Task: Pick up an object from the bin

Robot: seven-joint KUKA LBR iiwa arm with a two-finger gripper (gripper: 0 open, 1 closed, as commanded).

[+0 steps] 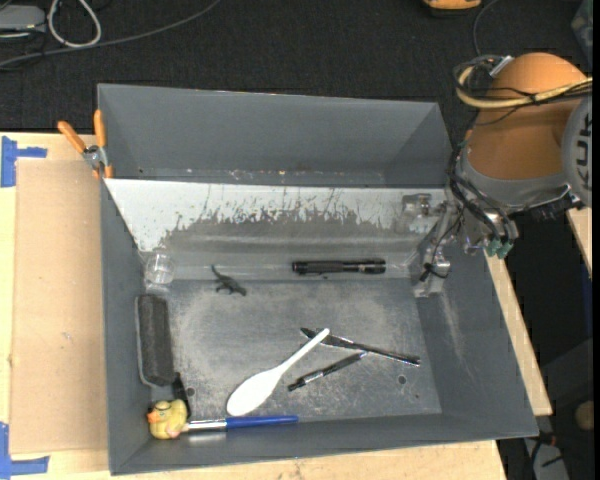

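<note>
Your tool (429,280) is hanging at the far right corner of the bin (280,148), half lost among its own cables. You cannot tell whether it is released or clenched.

- Nearest thing: one black marker (338,266), lying at the foot of the far wall. Its long axis is running left to right, and its right end is pointing at the tool, near but apart.
- Also lying about: one white spoon (270,378), two thin black pens (365,348), one dark roller (155,340), one yellow duck (167,418).
- One small black scrap (228,285) is too small to name.
</note>
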